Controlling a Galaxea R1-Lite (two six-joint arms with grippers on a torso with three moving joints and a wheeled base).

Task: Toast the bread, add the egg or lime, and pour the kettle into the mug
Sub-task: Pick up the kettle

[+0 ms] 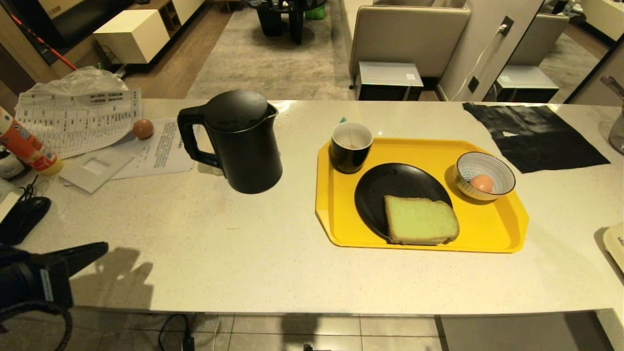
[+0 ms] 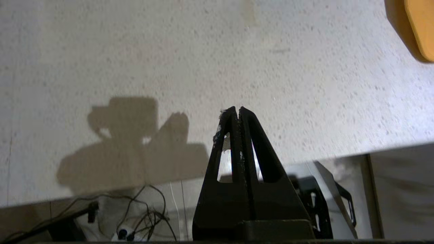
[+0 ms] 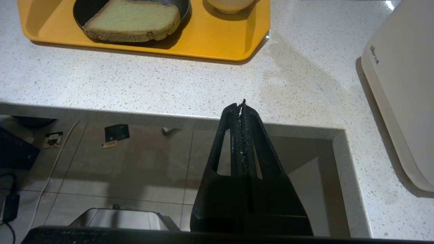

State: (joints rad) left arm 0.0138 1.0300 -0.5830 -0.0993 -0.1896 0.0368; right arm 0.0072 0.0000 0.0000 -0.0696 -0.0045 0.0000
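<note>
Nearest the head camera, the left gripper (image 1: 100, 248) hangs over the counter's (image 1: 243, 253) front edge, fingers pressed together and empty. The right gripper (image 3: 241, 105), likewise closed on nothing, sits by the counter's edge near the yellow tray (image 1: 487, 229). The kettle (image 1: 239, 144) stands left of the tray. On the tray: the bread (image 1: 419, 220) on a black plate (image 1: 390, 185), the mug (image 1: 351, 146), and the egg (image 1: 482, 183) in a striped bowl (image 1: 502, 171).

Head view high over counter (image 1: 219, 253); wrist views low, sharing tray (image 1: 487, 229).
</note>
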